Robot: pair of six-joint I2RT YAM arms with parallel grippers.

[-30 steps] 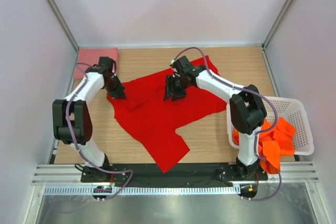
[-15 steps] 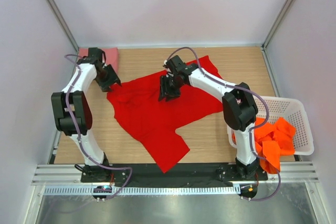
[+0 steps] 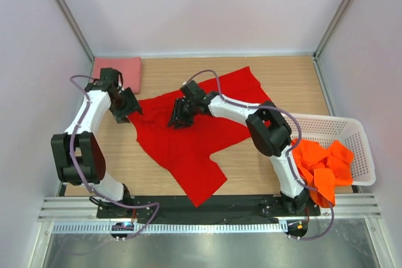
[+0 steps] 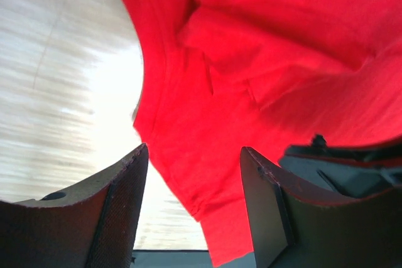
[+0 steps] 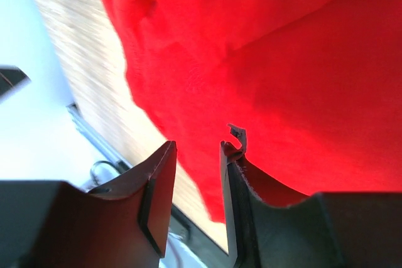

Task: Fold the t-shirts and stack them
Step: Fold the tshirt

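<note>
Overhead and wrist views of the workspace. The wooden table (image 3: pixel 295 76) carried every item.

The red t-shirt (image 3: pixel 188 136) lay unfolded across the middle of the table. It was rumpled, with one end reaching toward the far edge and a tongue of cloth pointing at the near edge.

The white lattice basket (image 3: pixel 358 136) stood at the right edge of the table, just beside the right arm. It held a loose heap of orange t-shirts (image 3: pixel 320 164), and part of that heap hung over the near rim.

A pink t-shirt (image 3: pixel 119 67) lay folded flat in the far left corner, apart from the red one.

The left gripper (image 3: pixel 129 108) sat at the left border of the red t-shirt. In its wrist view, the left gripper (image 4: pixel 191 155) had its fingers spread wide and clamped nothing. The hem of the red t-shirt (image 4: pixel 251 61) and bare table showed in the gap.

The right gripper (image 3: pixel 178 119) was over the middle of the red t-shirt. Its wrist view showed the right gripper (image 5: pixel 196 149) with the fingers a narrow gap apart and no cloth pinched between them. The red t-shirt (image 5: pixel 282 61) filled the space beyond.
</note>
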